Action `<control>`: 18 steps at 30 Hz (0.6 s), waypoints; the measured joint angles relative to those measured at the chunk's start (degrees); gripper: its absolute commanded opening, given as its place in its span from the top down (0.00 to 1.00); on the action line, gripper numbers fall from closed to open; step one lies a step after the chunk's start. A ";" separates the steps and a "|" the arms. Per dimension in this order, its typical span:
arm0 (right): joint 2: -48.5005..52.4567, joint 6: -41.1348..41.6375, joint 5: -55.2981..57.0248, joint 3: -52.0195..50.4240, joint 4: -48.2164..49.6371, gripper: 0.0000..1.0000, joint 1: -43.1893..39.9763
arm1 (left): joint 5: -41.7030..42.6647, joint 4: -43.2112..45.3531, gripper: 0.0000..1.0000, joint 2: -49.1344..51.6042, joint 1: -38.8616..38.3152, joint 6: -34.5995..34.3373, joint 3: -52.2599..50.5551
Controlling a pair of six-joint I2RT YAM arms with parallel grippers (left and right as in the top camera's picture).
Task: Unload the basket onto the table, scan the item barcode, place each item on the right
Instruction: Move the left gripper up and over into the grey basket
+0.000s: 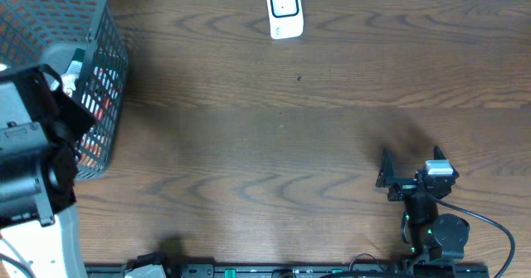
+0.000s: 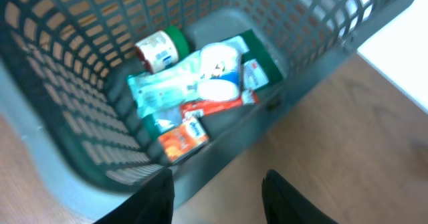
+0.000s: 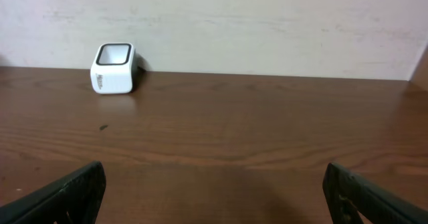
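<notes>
Filling grey basket (image 2: 60, 124), packets (image 2: 200, 83) with unreadable labels

Black right end effector (image 1: 411, 166), black trailing cable (image 1: 496, 226)

The table (image 1: 290, 145) is dark brown wood with a wavy grain, bare beneath and straight ahead of the right pincer (image 1: 412, 155). A small white box with a dark-rimmed window, the scanner (image 1: 284, 11), stands on the table's far edge against the pale wall, well ahead of that pincer and off to its left. A grey plastic mesh basket (image 2: 60, 83) sits on the table's far left corner, just ahead of and below the left pincer (image 2: 217, 200).
</notes>
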 measured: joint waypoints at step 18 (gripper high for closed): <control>0.00 -0.02 0.00 0.00 0.00 0.01 0.00 | 15.02 10.91 0.25 11.37 10.16 -0.28 0.02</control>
